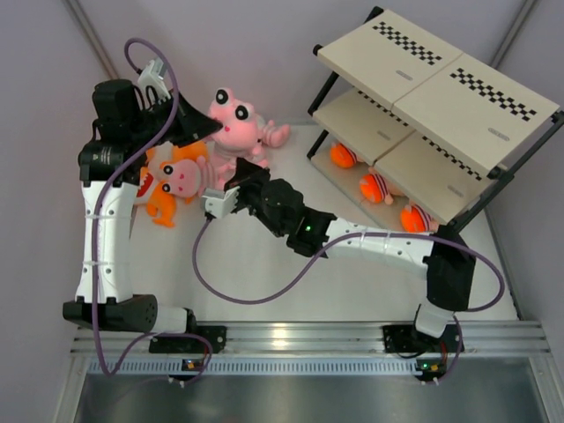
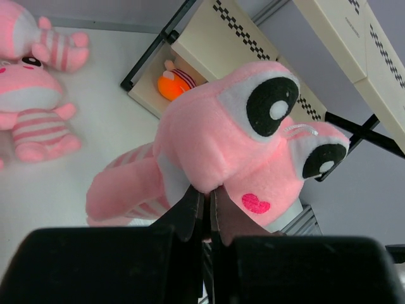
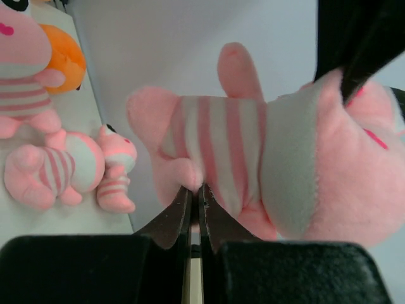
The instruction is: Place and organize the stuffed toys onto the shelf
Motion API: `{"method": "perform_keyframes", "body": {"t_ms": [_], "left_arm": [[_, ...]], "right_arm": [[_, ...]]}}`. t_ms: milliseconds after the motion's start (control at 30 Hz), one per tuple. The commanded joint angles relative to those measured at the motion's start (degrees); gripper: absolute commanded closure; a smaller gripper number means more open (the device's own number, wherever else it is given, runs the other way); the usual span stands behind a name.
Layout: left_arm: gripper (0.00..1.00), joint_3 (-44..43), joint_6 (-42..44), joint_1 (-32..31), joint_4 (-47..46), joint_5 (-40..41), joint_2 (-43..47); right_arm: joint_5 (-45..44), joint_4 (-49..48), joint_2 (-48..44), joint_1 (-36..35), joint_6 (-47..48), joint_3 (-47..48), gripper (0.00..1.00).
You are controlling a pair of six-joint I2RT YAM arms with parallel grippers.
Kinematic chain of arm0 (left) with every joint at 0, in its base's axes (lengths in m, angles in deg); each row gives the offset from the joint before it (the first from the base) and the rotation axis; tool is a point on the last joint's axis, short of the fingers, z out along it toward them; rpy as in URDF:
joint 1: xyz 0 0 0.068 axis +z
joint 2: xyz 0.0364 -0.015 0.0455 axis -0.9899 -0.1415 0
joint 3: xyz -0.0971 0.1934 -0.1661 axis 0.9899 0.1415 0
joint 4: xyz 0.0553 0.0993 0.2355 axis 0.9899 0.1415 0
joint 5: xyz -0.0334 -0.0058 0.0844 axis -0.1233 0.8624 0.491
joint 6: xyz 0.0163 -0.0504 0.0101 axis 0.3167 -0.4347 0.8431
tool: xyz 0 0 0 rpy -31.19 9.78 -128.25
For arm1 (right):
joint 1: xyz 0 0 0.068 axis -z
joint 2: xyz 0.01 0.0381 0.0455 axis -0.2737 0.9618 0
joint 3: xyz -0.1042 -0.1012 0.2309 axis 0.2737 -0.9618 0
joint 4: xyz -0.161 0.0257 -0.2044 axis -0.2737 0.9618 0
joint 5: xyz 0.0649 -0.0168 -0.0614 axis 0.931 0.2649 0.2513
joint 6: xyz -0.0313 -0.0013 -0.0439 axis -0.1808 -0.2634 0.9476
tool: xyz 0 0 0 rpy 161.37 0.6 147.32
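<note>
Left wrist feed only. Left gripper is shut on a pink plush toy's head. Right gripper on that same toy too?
Observer: Yes, the right gripper is shut on the pink plush toy's striped body.
Operator: What's stowed so far?
Observer: Three orange plush toys sit on the bottom tier of the cream-and-black shelf.
Operator: Any orange left out?
Observer: A fourth orange plush toy lies on the white table by the left arm.
</note>
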State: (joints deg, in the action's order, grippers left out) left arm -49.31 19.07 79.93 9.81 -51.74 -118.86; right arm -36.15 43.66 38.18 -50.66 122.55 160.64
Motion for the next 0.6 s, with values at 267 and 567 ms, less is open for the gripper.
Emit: {"method": "perform_keyframes", "body": {"t_ms": [267, 567], "left_arm": [[0.63, -1.4, 4.5, -0.1, 1.5, 1.4, 0.2], [0.02, -11.4, 11.1, 1.4, 3.3, 3.5, 0.7]], "right_arm": [[3.5, 5.2, -10.3, -0.2, -8.8, 3.5, 1.0], [6.0, 14.0, -13.1, 2.4, -17.2, 5.4, 1.0]]}}
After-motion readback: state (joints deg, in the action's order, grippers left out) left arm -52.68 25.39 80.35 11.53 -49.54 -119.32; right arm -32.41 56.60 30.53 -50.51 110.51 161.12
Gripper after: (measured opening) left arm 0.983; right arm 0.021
